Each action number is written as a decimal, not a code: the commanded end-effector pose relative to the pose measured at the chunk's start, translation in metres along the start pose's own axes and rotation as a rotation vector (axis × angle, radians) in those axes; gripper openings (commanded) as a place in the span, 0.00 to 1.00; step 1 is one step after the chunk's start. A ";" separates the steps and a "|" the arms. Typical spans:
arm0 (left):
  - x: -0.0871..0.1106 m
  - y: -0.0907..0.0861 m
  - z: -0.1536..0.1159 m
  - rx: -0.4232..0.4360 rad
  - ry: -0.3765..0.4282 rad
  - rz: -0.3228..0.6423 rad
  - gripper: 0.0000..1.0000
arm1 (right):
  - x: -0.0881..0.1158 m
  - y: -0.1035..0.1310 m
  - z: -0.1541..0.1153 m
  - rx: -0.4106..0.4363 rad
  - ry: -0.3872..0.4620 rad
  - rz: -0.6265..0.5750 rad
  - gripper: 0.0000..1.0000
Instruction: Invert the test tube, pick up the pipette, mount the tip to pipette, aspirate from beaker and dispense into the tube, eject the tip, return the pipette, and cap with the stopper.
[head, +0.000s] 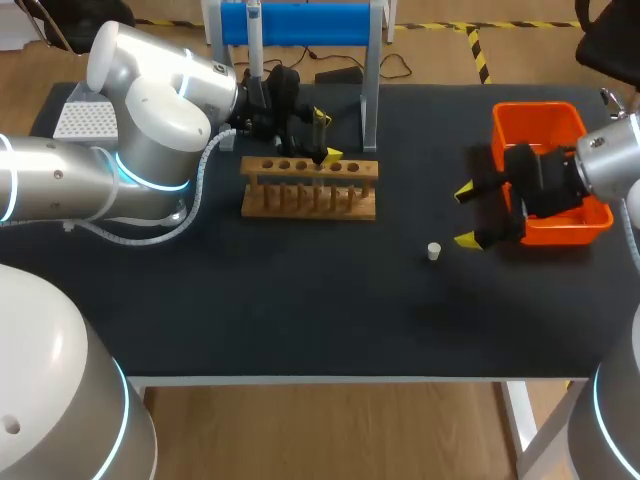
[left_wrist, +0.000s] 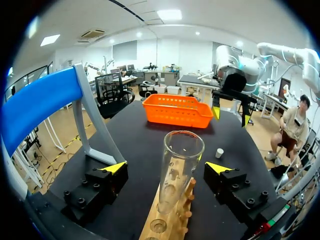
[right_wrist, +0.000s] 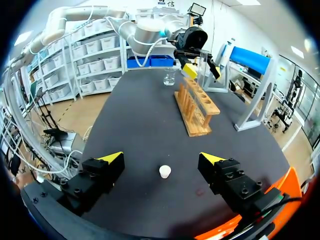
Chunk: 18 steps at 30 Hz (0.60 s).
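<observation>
Clear glossy glass test tube, bare wooden rack, orange plastic basket, matt black tabletop

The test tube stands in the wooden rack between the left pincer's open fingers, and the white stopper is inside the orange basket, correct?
Not the stopper: the head view shows it on the black table, outside the orange basket. The test tube does stand in the wooden rack between the left pincer's open fingers.

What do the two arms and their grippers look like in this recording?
The left arm and right arm are rounded silver-white shells with glowing cyan rings at the joints. A grey ribbed cable loops along the left arm. The left gripper and right gripper are black and blocky, each with two yellow wedge tips.
</observation>
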<state>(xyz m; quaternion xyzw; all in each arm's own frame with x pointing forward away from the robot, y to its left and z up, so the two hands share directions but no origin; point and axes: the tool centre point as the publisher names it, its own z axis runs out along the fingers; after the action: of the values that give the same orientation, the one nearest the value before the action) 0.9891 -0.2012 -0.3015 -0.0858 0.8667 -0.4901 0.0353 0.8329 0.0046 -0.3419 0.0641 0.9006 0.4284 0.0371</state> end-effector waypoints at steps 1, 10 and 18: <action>0.001 0.000 0.000 0.000 -0.002 0.000 1.00 | 0.005 -0.005 0.003 0.003 -0.010 0.007 1.00; 0.001 0.000 0.000 0.000 -0.002 0.000 1.00 | 0.007 -0.016 0.016 0.017 -0.040 0.057 1.00; 0.001 0.000 0.000 0.000 -0.002 0.000 1.00 | 0.007 -0.024 0.036 0.019 -0.067 0.135 0.88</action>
<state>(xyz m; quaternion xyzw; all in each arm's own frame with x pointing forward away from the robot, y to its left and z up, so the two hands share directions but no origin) 0.9891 -0.2012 -0.3015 -0.0858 0.8667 -0.4901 0.0353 0.8258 0.0106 -0.3737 0.1371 0.8970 0.4189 0.0343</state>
